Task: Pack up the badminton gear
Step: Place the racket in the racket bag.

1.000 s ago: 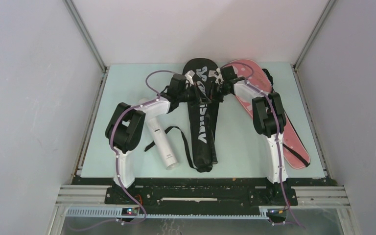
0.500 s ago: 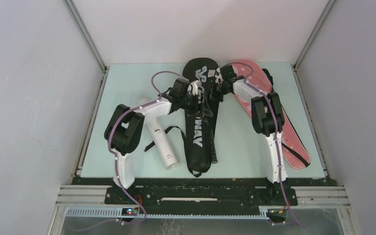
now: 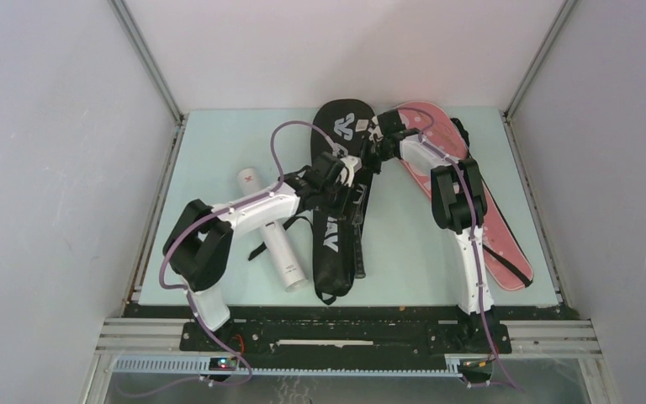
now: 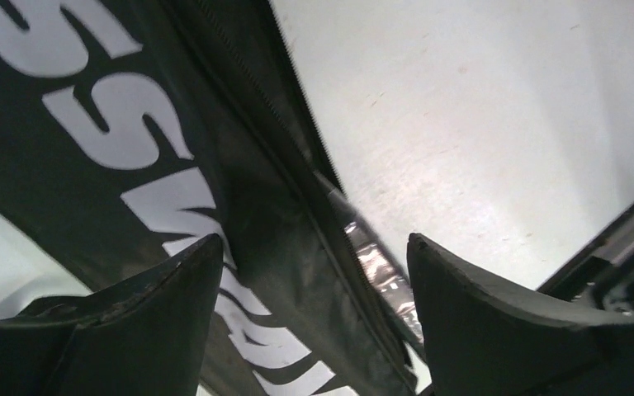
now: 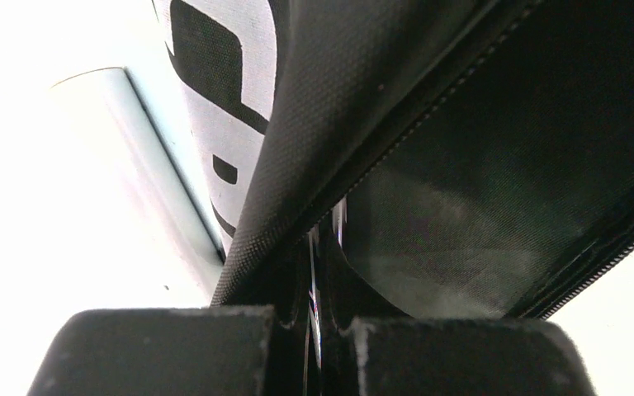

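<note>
**Zip edge of the black cover (image 3: 336, 227): one hand clamped, one apart**

The black cover lies lengthwise mid-counter. The right hand (image 5: 314, 322) is pinched together on its zip edge near the wide end. The left hand (image 4: 314, 272) stands apart over the same edge, farther down, holding nothing. The white tube (image 3: 271, 231) lies just left of the cover and the pink cover (image 3: 496, 236) to its right.

Risk: the counter (image 3: 412, 252) is smooth pale green, so a one-sided pull could slide the cover into the tube. Biting both layers could jam the zip. Plain white walls enclose it.
</note>
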Motion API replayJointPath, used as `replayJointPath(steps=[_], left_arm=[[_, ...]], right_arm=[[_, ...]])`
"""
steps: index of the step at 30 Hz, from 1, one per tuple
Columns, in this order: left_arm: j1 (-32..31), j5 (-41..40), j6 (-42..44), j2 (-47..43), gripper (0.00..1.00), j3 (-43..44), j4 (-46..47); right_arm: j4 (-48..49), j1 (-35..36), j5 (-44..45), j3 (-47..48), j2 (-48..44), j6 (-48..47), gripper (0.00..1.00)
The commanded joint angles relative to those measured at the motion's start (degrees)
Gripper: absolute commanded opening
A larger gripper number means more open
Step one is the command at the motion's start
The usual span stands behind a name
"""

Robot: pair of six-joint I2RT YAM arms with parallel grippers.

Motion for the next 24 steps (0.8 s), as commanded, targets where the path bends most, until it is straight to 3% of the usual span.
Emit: replayJointPath(steps=[1,6,11,14,17,24], left_arm=[[-0.6,-5.9,1.8,-1.2,0.83,-3.4,-2.2],[-1.5,-5.7,2.2,-0.6,0.68,-3.2,-1.0],[-1.5,-3.4,1.9,0.5,0.46,-0.7,-1.2],[-1.1,-0.3,1.2,0.4,0.28,-0.4,-0.8],[0.3,5.2,-0.6,0.1,0.02,-0.1,0.1],[5.9,20.0,-8.5,-2.2,0.0,-2.7,9.2]], right_arm=[[7.9,-2.3,4.4,5.3,0.2,5.2,0.0],[7.7,-1.8,4.5,6.1,0.9,5.1,0.0],[7.7,-0.8,3.9,6.3,1.4,5.1,0.02],[7.4,-0.6,3.6,6.3,1.2,4.8,0.05],[6.7,-0.5,3.8,6.0,0.1,3.8,0.1],[2.0,0.0,8.4,2.9,-4.7,-3.1,0.38]])
